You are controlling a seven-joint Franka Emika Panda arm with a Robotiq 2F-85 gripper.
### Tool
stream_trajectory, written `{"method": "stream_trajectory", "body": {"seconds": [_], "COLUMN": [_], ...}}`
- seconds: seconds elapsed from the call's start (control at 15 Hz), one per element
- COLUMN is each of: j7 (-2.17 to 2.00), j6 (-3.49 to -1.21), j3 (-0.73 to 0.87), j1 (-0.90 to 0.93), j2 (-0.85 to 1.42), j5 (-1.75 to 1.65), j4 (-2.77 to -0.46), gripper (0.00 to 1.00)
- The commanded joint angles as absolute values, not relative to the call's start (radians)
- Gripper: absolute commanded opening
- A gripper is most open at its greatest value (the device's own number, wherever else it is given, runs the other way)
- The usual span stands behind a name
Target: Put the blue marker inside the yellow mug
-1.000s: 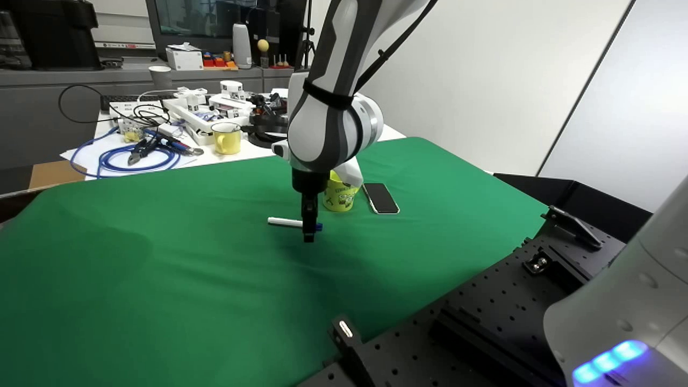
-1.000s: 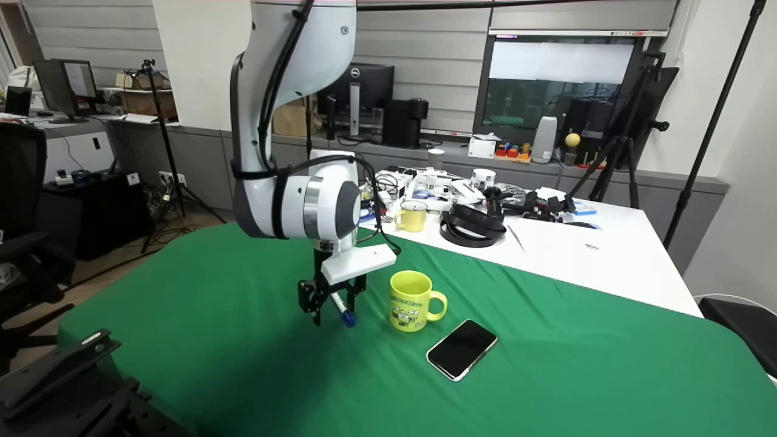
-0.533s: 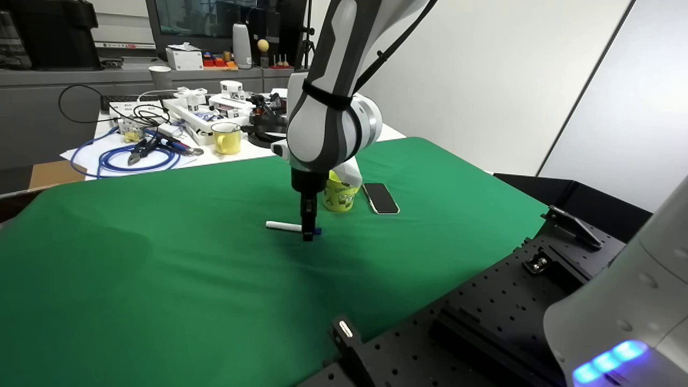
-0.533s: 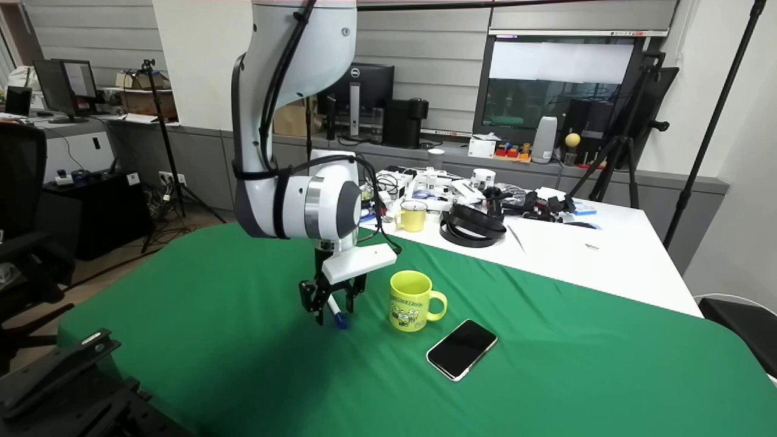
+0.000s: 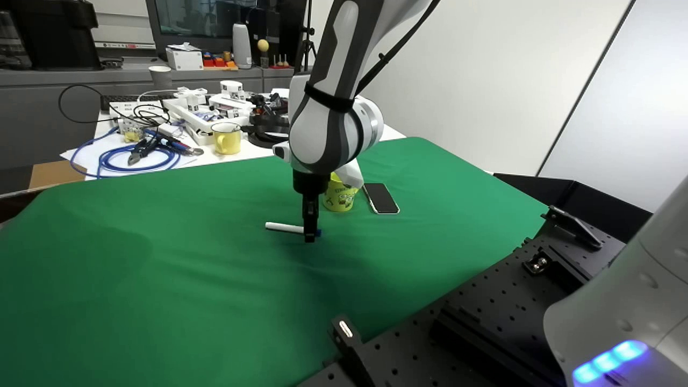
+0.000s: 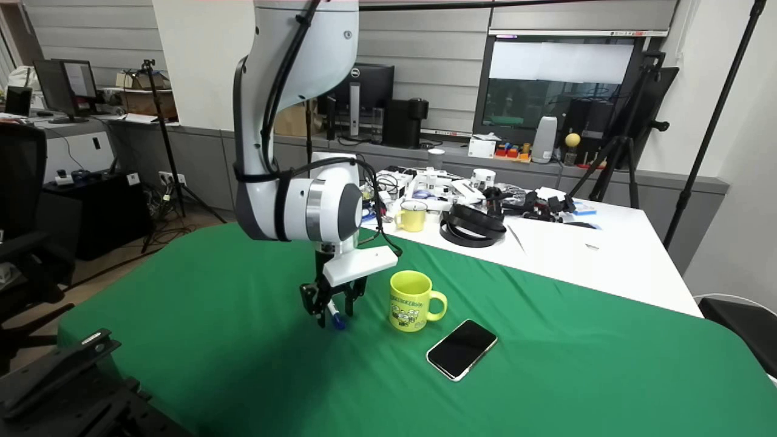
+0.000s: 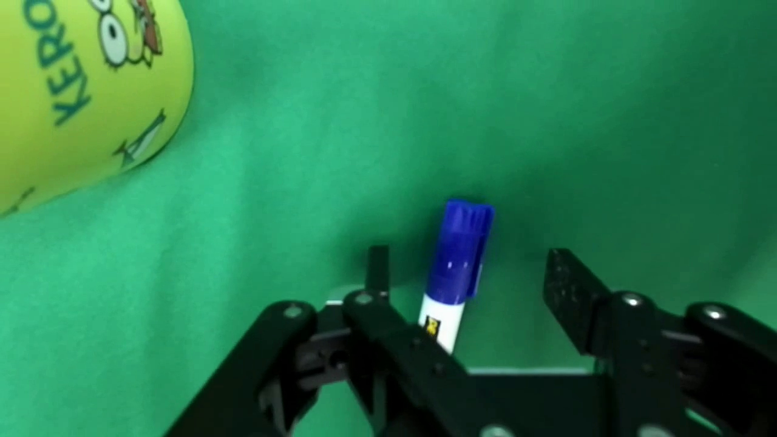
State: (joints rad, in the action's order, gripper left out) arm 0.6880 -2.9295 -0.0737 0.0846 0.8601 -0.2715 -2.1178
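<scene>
The tool [image 7: 466, 267], its jaws spread, straddles the blue marker [image 7: 451, 276] (green counter [image 7: 516, 255] shows in the gap on either side); the yellow mug [image 6: 409, 306] stands upright nearby.

Gripper [image 5: 310, 239], edge-on in exterior view, points down, covering part of marker [image 5: 284, 228]. Marker lies on green cloth [image 5: 188, 301]: white barrel showing left of gripper, blue cap end just right. Yellow mug [image 5: 339, 197] stands behind, partly hidden by arm [image 5: 322, 131]. Phone [image 5: 381, 199] lies flat just beside mug. Second yellow mug [image 5: 228, 142] on white table [image 5: 250, 152] beyond cloth. Robot base [image 5: 623, 306] at right, lights [image 5: 606, 361] lit blue.
</scene>
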Motion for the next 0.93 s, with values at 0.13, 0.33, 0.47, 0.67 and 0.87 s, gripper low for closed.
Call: {"method": "stream_trajectory", "body": {"seconds": [0.13,0.33,0.47,0.67,0.87], "j7": [0.645,0.647,0.664,0.726,0.772], "j6": [-2.926,-2.911,-2.846,-2.617,-2.394], "j3": [-0.075,-0.081,-0.095,-0.133,-0.12], "j1": [0.074,0.067,0.05,0.022,0.051], "j2": [0.866,0.858,0.838,0.781,0.706], "j5": [-0.31,-0.306,-0.302,-0.298,-0.316], "j4": [-2.109,-2.108,-2.101,-2.07,-2.023], "gripper": [0.23,0.03,0.05,0.05,0.05]}}
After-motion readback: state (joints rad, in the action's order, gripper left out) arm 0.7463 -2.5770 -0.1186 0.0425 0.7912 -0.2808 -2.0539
